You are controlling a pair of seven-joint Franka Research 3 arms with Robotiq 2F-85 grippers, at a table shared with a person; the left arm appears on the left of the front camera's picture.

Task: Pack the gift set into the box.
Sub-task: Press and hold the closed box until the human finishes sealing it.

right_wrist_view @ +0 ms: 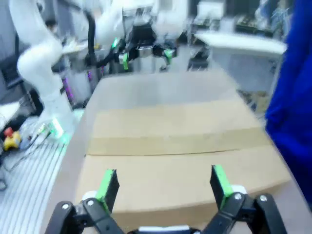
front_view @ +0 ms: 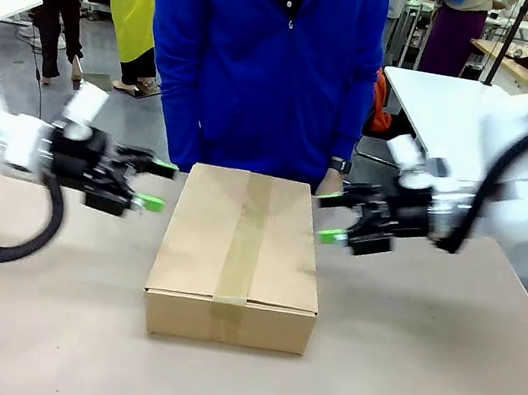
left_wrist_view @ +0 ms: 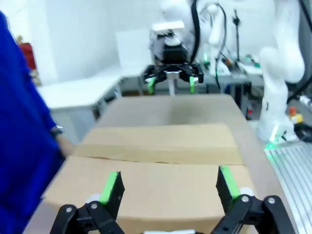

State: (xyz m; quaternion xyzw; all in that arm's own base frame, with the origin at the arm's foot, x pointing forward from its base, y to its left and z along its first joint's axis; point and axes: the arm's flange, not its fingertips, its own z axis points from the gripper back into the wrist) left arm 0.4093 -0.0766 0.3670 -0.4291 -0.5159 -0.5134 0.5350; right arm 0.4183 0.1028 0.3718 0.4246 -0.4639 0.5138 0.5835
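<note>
The box (front_view: pixel 239 254) is a brown carton lying on the table's middle, its flaps shut and a strip of tape running along the top. The gift set is hidden. My left gripper (front_view: pixel 157 186) hangs open just off the box's left side, fingers spread and holding nothing. My right gripper (front_view: pixel 330 217) stands open just off the right side, also with nothing in it. In the left wrist view my left gripper (left_wrist_view: pixel 168 183) frames the box (left_wrist_view: pixel 156 170) top. In the right wrist view my right gripper (right_wrist_view: pixel 165 183) frames the box (right_wrist_view: pixel 175 161) from the other side.
A person in a blue jacket (front_view: pixel 262 55) stands close behind the box at the table's far edge, one hand (front_view: pixel 332 181) by the box's far right corner. The tan table (front_view: pixel 415 385) lies bare around the box. White tables stand farther back.
</note>
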